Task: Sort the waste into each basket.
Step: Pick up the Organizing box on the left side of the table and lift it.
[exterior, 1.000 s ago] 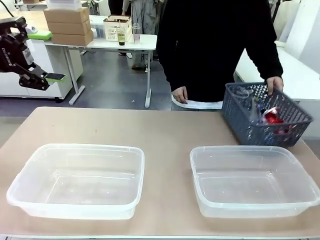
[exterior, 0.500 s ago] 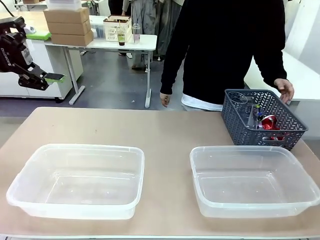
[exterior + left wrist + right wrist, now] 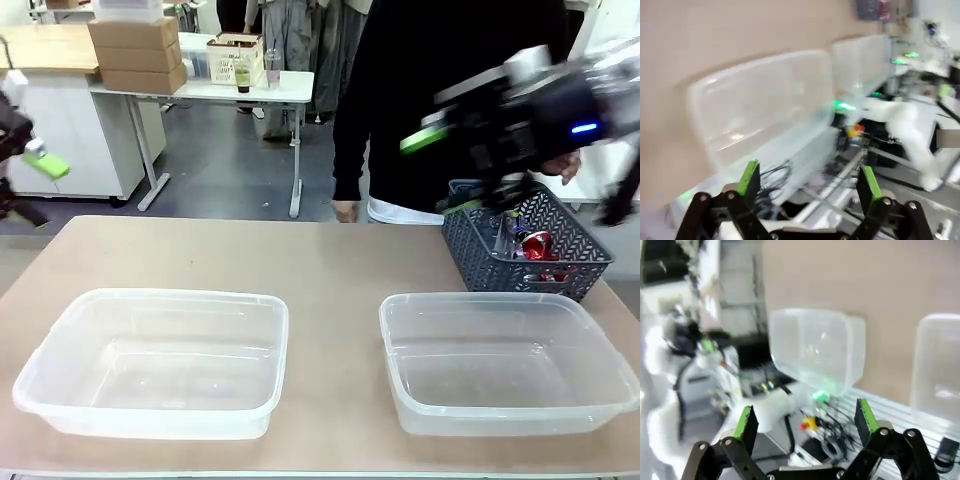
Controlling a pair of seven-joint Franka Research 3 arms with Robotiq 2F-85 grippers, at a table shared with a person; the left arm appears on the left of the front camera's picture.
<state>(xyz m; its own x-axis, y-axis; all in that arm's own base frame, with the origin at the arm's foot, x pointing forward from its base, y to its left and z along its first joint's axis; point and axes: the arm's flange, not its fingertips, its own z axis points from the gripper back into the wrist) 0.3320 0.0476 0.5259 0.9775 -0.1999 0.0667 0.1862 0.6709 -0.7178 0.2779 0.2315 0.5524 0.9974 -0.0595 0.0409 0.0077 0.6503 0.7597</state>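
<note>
Here, red can (image 3: 540,245) in grey basket (image 3: 480,255), clear tubs (image 3: 160,360) bare (both tools (image 3: 807,182) spread).

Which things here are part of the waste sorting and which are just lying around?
Part of the job: dark grey basket, red can inside it, left clear tub, right clear tub.

Just lying about: cardboard boxes, white lattice basket on the far table.

left claw (image 3: 807,182), right claw (image 3: 802,422), both agape (empty)
</note>
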